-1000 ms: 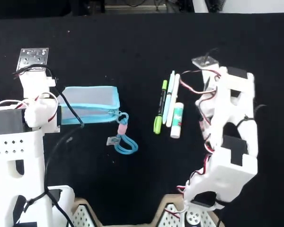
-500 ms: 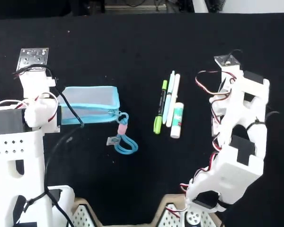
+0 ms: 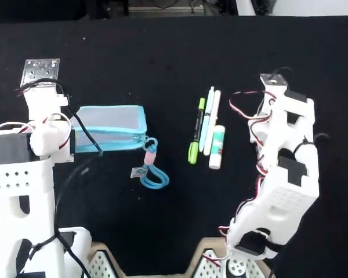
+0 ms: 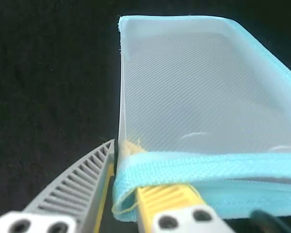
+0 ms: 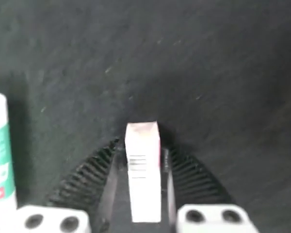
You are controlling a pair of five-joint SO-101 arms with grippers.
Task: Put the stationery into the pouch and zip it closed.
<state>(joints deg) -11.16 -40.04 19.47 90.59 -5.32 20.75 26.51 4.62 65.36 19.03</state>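
Observation:
The light blue mesh pouch (image 3: pixel 111 128) lies flat at the left, its pink and blue zipper strap (image 3: pixel 151 169) trailing toward the table's middle. My left gripper (image 4: pixel 122 154) is shut on the pouch's (image 4: pixel 194 107) end, one yellow finger inside the mouth and a grey finger outside. A green highlighter (image 3: pixel 195 132), a pale blue pen (image 3: pixel 207 119), a white pen (image 3: pixel 213 120) and a glue stick (image 3: pixel 217 147) lie side by side in the middle. My right gripper (image 5: pixel 142 145) is closing on a small white eraser (image 5: pixel 142 170), to the right of the glue stick (image 5: pixel 0 155).
The table is covered in black cloth (image 3: pixel 162 52). The right arm (image 3: pixel 285 150) stands just right of the pens. The left arm's white body (image 3: pixel 23 174) fills the near left. Open cloth lies beyond the pouch and pens.
The right arm swung to the right, away from the pens, then came back slightly left. The left arm, pouch and pens have not moved.

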